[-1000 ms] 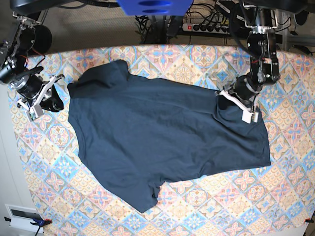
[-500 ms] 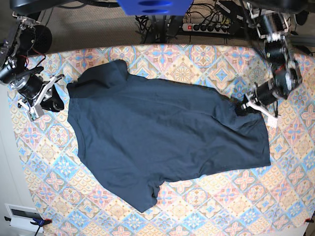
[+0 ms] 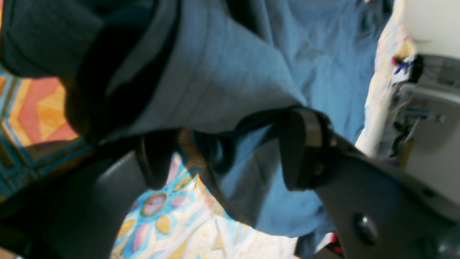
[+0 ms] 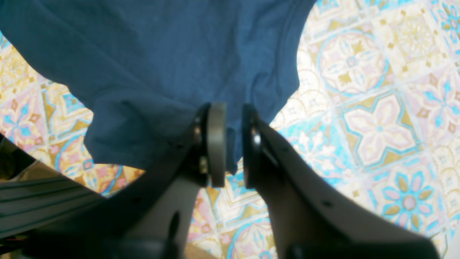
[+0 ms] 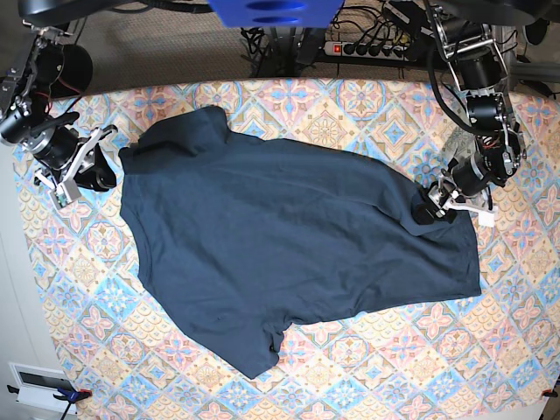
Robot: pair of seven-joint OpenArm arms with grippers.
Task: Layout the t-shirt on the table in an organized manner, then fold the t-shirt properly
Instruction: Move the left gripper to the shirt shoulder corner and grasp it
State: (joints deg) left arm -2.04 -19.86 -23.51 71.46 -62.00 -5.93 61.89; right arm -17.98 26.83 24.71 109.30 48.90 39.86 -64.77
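The dark navy t-shirt (image 5: 289, 245) lies spread flat over the tile-patterned table (image 5: 385, 367). At its right edge, my left gripper (image 5: 437, 208) rests on the cloth. In the left wrist view the left gripper (image 3: 226, 136) stands open, and a loose fold of the t-shirt (image 3: 230, 72) drapes between its fingers (image 3: 305, 147). At the shirt's left edge, my right gripper (image 5: 96, 166) hovers beside the fabric. The right wrist view shows this right gripper (image 4: 233, 111) nearly shut above the t-shirt (image 4: 154, 61).
A power strip (image 5: 367, 48) and cables lie behind the table's far edge. A white box (image 5: 39, 385) sits off the near left corner. Bare patterned cloth (image 4: 377, 126) surrounds the shirt on all sides.
My left gripper moved rightwards along the shirt's right edge, drawing that corner out, and then its jaws opened. My right gripper stayed in place, still nearly shut.
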